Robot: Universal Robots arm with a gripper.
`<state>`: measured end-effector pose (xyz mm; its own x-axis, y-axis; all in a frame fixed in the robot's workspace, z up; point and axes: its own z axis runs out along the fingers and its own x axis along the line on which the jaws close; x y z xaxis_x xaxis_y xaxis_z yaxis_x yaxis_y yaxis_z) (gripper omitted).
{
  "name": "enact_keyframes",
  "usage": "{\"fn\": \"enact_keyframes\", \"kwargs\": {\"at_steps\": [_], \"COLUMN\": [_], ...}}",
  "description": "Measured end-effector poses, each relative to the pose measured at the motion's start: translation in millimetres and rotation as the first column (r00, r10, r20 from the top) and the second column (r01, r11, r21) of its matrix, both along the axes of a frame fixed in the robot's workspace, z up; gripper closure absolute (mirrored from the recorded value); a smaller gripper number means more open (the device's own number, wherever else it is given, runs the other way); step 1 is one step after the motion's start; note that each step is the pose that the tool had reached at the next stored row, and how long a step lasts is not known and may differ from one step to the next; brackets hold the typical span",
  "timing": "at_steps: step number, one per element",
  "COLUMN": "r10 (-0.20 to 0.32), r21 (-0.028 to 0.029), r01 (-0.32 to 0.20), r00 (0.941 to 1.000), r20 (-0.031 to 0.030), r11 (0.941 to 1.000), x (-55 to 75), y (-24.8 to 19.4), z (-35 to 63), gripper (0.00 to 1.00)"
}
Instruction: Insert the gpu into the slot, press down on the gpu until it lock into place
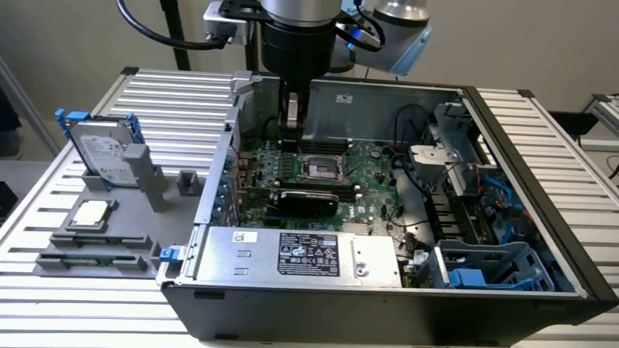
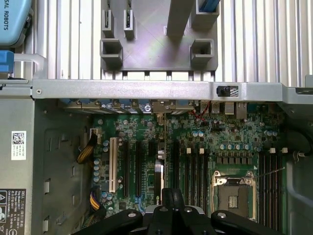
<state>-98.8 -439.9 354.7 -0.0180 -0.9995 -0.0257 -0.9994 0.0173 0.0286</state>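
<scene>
light: bright, even | shadows: dim deep inside the computer case [image 1: 387,308] | glare: pale sheen on the ribbed table [image 1: 164,94]

**Card's Seating Hidden, Arm Cropped**

In the exterior view the lower edge of the gpu [image 1: 304,197] was hidden behind the board's parts. Whether it sat in the slot could not be told. The arm [image 1: 300,29] was cut off by the top edge. The power-supply label [image 1: 307,262] was too small to read. In the wrist view the end effector [image 2: 172,201] ran off the picture's edge.
</scene>
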Motion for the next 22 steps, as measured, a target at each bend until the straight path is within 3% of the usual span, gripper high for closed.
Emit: {"fn": "enact_keyframes", "kwargs": {"at_steps": [22], "r10": [0.0], "r21": [0.0001], "r01": [0.0], "r00": [1.0], "r20": [0.0], "r11": [1.0], "x": [0.0], "y": [0.0], "z": [0.0], "gripper": [0.89]}}
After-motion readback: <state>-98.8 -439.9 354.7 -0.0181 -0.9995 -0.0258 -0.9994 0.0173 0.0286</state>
